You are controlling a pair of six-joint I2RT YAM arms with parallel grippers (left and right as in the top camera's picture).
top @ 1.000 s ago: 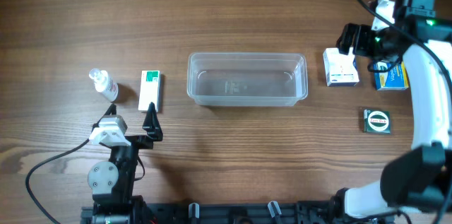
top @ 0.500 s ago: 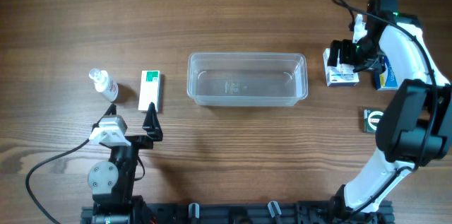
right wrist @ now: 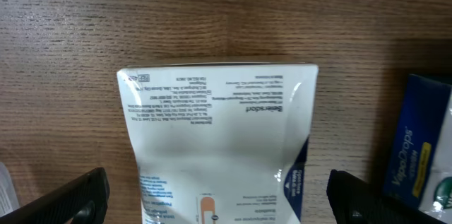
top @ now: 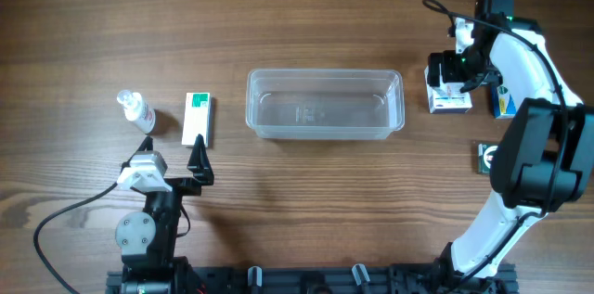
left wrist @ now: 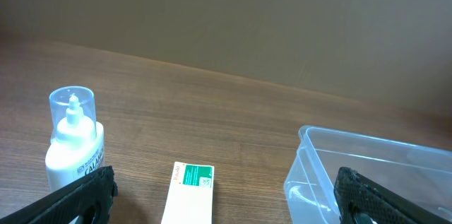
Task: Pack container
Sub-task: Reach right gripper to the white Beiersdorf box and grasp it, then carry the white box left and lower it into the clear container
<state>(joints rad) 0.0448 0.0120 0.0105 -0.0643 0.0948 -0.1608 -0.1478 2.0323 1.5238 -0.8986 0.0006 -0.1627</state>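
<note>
The clear plastic container (top: pixel 324 104) stands empty at the table's middle; its corner shows in the left wrist view (left wrist: pixel 367 174). My right gripper (top: pixel 455 71) is open, its fingers either side of a white box (top: pixel 447 97) right of the container; the box fills the right wrist view (right wrist: pixel 219 143). My left gripper (top: pixel 198 159) is open and empty, raised at the front left, just in front of a white and green box (top: pixel 197 118) (left wrist: pixel 189 194). A small white bottle with a clear cap (top: pixel 136 110) (left wrist: pixel 73 146) stands left of that box.
A blue and yellow box (top: pixel 506 101) lies right of the white box, seen also in the right wrist view (right wrist: pixel 417 153). A small dark green box with a round label (top: pixel 484 158) lies nearer the front right, partly behind the right arm.
My right gripper has moved left and down from beside the white box to directly over it, fingers now straddling it. The left arm has not moved.
</note>
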